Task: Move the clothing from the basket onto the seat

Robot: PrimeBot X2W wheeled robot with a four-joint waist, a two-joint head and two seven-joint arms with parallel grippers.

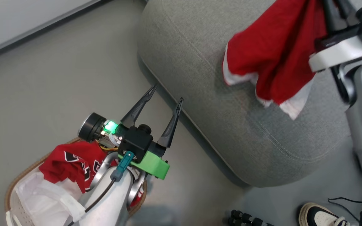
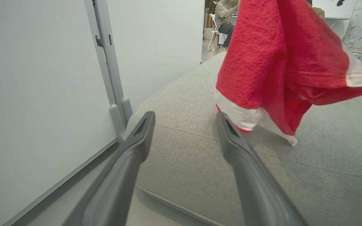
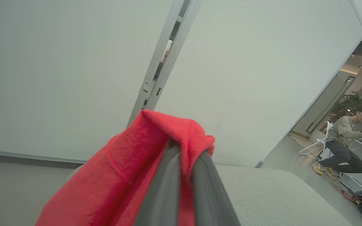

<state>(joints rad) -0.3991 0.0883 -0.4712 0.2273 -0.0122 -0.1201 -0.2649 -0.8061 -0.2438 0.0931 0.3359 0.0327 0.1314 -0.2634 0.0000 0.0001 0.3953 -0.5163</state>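
Step in hand: placing garment one. My right gripper [image 3: 185, 150] is clamped tight on a fold of the plain red shorts with white trim [image 1: 272, 53], which hang over the large grey fabric sofa cushion [image 1: 193, 62]. The lowest hem looks to be brushing the cushion, but I can't tell contact from the head view.

My left gripper [image 1: 167, 93] is spread wide and empty. It sits above the small oval basket with brown woven rim [image 1: 17, 182], fingers pointing at the seat edge.

The red jersey with black-and-white lettering [image 1: 71, 163] lies in the basket on the white fabric liner [image 1: 42, 194].

Next, I judge: lower the right arm, part those jaws so the shorts drop well inside the cushion edge, then send the left gripper down for the jersey.

Count: two red garments (one held, one in the basket), one basket, one seat cushion, two grippers, one sneaker [image 1: 319, 216] on the floor.
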